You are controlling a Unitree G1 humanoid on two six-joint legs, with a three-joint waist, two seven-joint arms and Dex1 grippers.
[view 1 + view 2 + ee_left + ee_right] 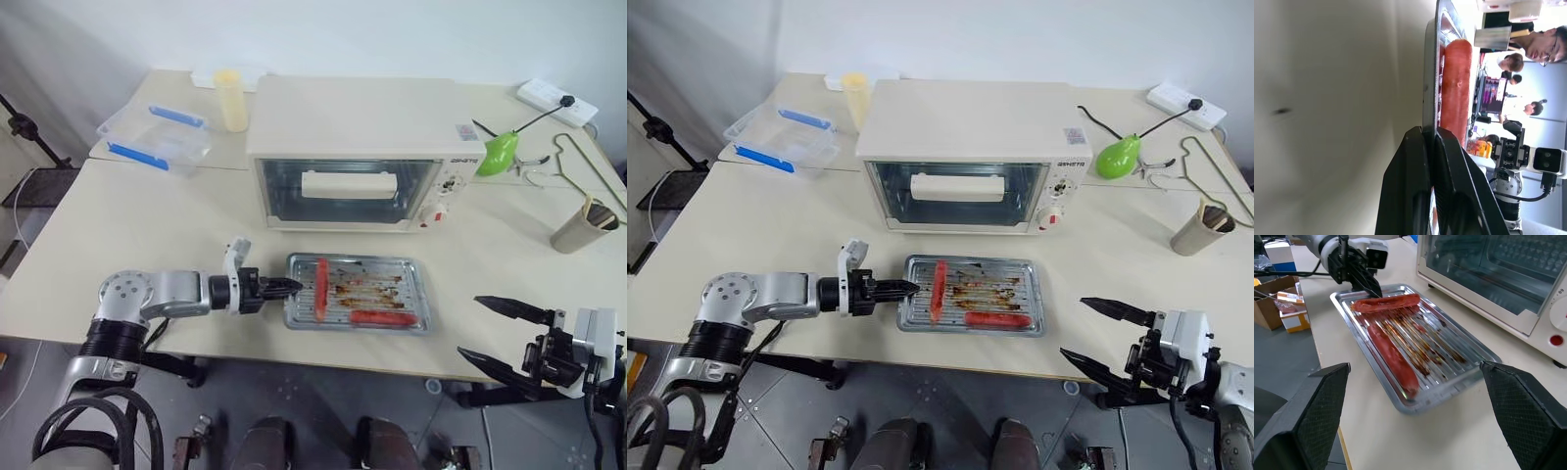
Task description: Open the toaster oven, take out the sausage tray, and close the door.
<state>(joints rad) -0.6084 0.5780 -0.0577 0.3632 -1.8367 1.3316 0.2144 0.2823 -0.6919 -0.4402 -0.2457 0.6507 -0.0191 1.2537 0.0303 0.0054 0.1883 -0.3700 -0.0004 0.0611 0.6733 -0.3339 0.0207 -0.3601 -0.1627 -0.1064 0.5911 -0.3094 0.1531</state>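
The cream-white toaster oven (353,122) stands at the back of the table. Its glass door (284,191) with the wide bar handle (348,184) is closed. In front of it the sausage tray (413,290) lies flat on the table, holding two red sausages (321,287) and brown grease marks. My left gripper (294,285) is shut on the tray's left rim (1428,73), beside one sausage (1455,83). To the right of the tray, at the table's front edge, my right gripper (470,327) hangs open and holds nothing.
At the back left sit a clear plastic box with blue clips (157,135) and a cream cup (232,98). On the right are a green pear-shaped thing (500,152), a wire hanger (578,162), a power strip (556,100) and a metal cup (580,227). People (1513,61) sit beyond.
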